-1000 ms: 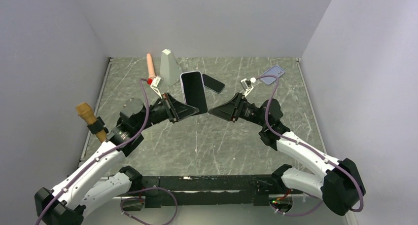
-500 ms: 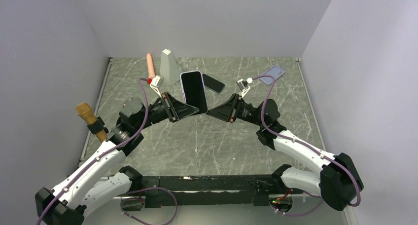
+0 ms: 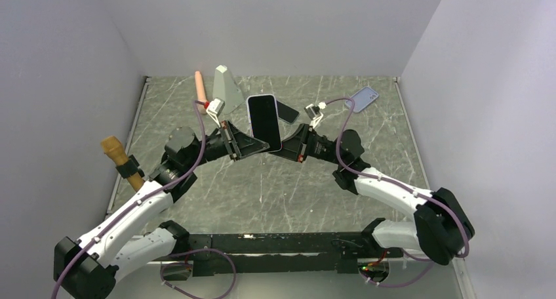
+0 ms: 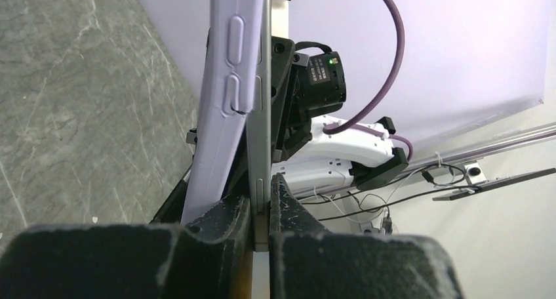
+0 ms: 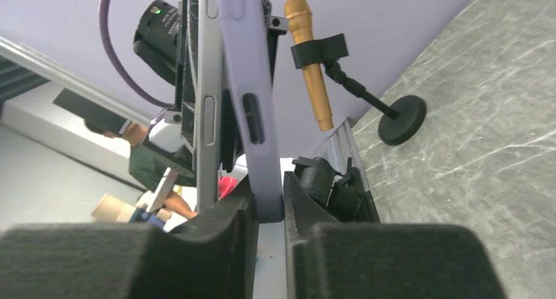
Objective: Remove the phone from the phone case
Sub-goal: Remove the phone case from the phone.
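Note:
A phone (image 3: 263, 120) with a dark screen is held tilted up above the middle of the table, in a lilac phone case. My left gripper (image 3: 261, 143) is shut on the phone's lower left edge. In the left wrist view its jaws (image 4: 260, 195) pinch the grey phone frame (image 4: 259, 115), and the lilac case (image 4: 223, 82) stands peeled away to its left. My right gripper (image 3: 278, 148) meets the phone from the right. In the right wrist view its jaws (image 5: 267, 194) are shut on the lilac case (image 5: 246, 82), with the grey phone frame (image 5: 207, 109) just left of it.
A grey wedge stand (image 3: 225, 89) and a pink cylinder (image 3: 200, 86) stand at the back left. A second dark phone (image 3: 286, 111) lies behind the held one. Another lilac case (image 3: 362, 98) lies at the back right. A brown microphone (image 3: 120, 156) on a stand is at the left edge.
My right gripper moved left up to the phone and closed on the case's edge. The left arm shifted the phone slightly right, still gripping it.

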